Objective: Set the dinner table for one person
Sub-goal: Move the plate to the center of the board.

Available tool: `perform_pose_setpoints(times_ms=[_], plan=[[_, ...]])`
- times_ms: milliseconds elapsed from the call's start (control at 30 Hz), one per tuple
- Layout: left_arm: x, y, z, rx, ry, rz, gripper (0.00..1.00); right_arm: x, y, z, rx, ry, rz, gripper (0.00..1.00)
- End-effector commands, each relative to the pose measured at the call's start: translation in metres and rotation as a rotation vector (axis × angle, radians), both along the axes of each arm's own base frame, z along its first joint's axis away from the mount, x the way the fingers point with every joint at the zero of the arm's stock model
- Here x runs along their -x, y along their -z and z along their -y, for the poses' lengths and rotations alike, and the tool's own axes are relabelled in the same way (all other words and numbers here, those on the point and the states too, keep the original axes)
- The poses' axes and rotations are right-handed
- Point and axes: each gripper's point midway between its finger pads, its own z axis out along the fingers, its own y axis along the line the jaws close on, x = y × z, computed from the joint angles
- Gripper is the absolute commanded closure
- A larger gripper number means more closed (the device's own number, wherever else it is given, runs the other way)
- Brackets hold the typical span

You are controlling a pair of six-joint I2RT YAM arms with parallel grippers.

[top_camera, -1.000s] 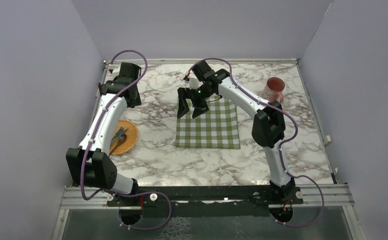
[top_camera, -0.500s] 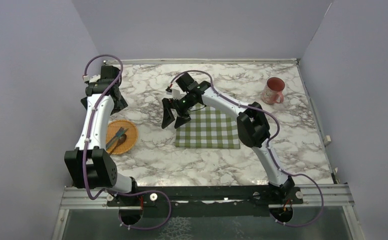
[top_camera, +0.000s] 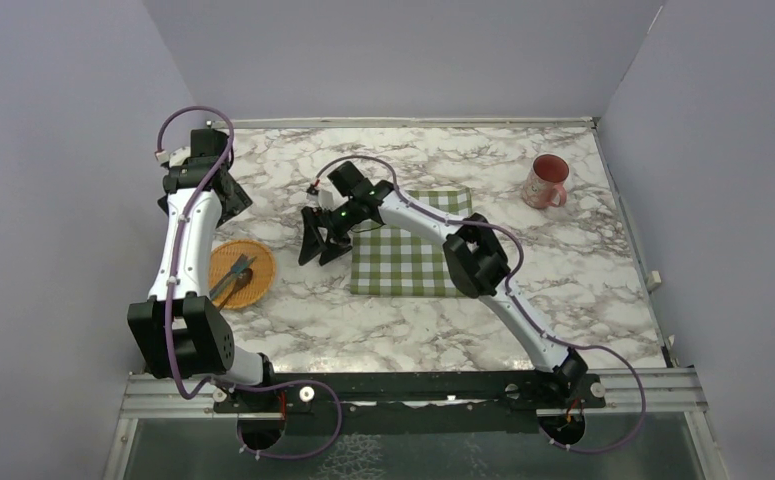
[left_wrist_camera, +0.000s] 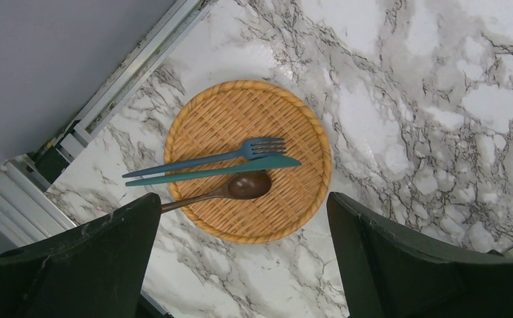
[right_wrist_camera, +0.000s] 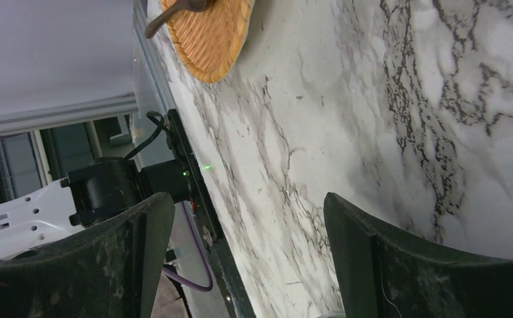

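The dinner table [top_camera: 383, 320] is white marble with grey veins. A round wicker plate [top_camera: 243, 272] lies at its left, holding a blue fork [left_wrist_camera: 207, 158], a teal knife [left_wrist_camera: 220, 171] and a brown spoon [left_wrist_camera: 237, 188]. A green-and-white checked cloth [top_camera: 415, 252] lies in the middle. A pink mug [top_camera: 546, 180] stands at the back right. My left gripper [top_camera: 225, 200] is open and empty, high above the table behind the plate. My right gripper [top_camera: 321, 245] is open and empty, above bare marble left of the cloth, between cloth and plate.
The table has a metal frame [top_camera: 403, 122] and lilac walls on three sides. The plate also shows at the top of the right wrist view [right_wrist_camera: 214, 33], with the table's near edge and an arm base [right_wrist_camera: 118, 185] beyond it.
My right gripper has swung left off the cloth to the marble beside it. My left gripper has moved a little towards the back left wall and now looks down on the wicker plate.
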Motion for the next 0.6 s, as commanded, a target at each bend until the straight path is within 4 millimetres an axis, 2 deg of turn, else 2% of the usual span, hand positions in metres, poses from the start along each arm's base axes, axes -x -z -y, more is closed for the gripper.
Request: perform_pose_setpoints(times_ms=[0,133,233,400,567], plan=[[0.001,-0.007,-0.001,-0.008,0.008,0.032,0.01,0.012,-0.009,-0.014,-0.061,-0.047,-0.015,0.13],[0.007,-0.001,-0.01,-0.052,-0.007,-0.003,0.01,0.012,-0.017,-0.008,-0.048,-0.031,0.023,0.14],[0.002,0.008,-0.011,-0.047,0.032,-0.005,0.01,0.014,-0.025,0.0,-0.032,-0.024,0.053,0.14],[0.007,0.036,-0.034,0.044,0.006,-0.069,0.01,0.021,-0.035,0.014,0.007,-0.015,0.069,0.14],[0.009,0.055,-0.047,0.131,0.0,-0.098,0.01,0.02,-0.058,0.021,0.011,0.002,0.123,0.14]])
